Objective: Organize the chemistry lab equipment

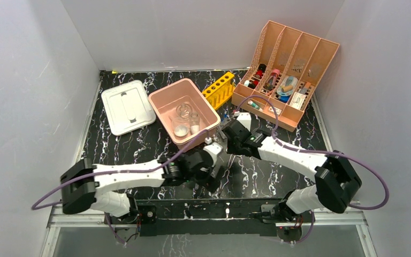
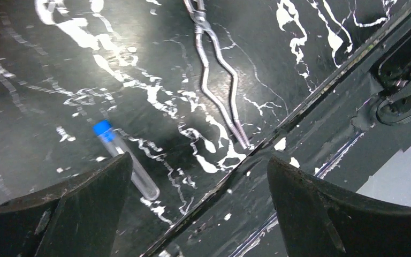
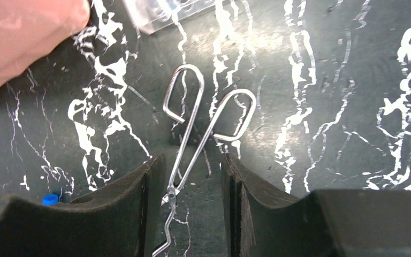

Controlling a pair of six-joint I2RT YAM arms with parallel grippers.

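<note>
Thin metal wire tongs lie flat on the black marbled table, and their pivot sits between the fingers of my right gripper. That gripper is open, its pads clear of the wire, which runs close to the left finger. My left gripper hangs wide open over the table's near edge with nothing in it. The tongs' tip end lies ahead of it. A clear round flask, a small beaker and a white dish sit inside the pink tub.
A blue-capped test tube lies on the table by my left finger. A white lid rests left of the tub, with a yellow tube rack to its right. The peach organizer stands at the back right. The table's metal front rail runs close by.
</note>
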